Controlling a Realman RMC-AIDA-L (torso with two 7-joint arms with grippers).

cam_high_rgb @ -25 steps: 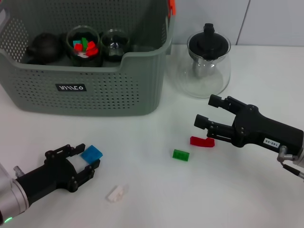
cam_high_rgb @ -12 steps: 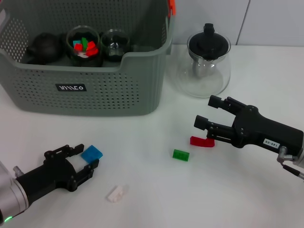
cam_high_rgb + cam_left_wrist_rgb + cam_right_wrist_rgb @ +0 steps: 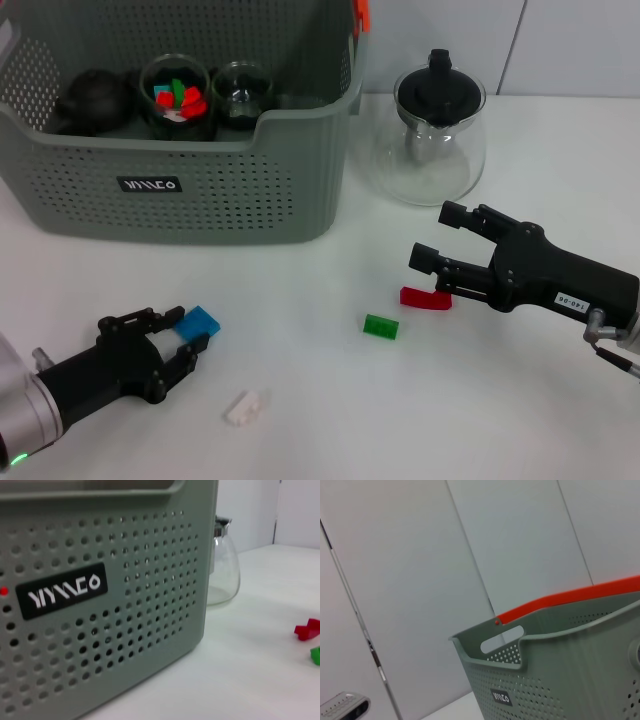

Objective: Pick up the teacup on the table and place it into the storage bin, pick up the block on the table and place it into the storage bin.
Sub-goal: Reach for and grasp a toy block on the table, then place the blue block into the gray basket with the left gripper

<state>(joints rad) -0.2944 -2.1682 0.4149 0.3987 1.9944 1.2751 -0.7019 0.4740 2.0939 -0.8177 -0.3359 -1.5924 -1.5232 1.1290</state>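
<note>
Blue block tilted at left end effector

We see two matte black grippers: the left gripper on a silver wrist with a green light at lower left, the right gripper bearing a small white label and grey cable

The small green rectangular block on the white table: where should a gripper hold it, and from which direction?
The small green rectangular block lies flat and alone on the white table. It is probably best gripped across its two long sides, coming from straight above. The right gripper hovers open nearest to it.
</note>
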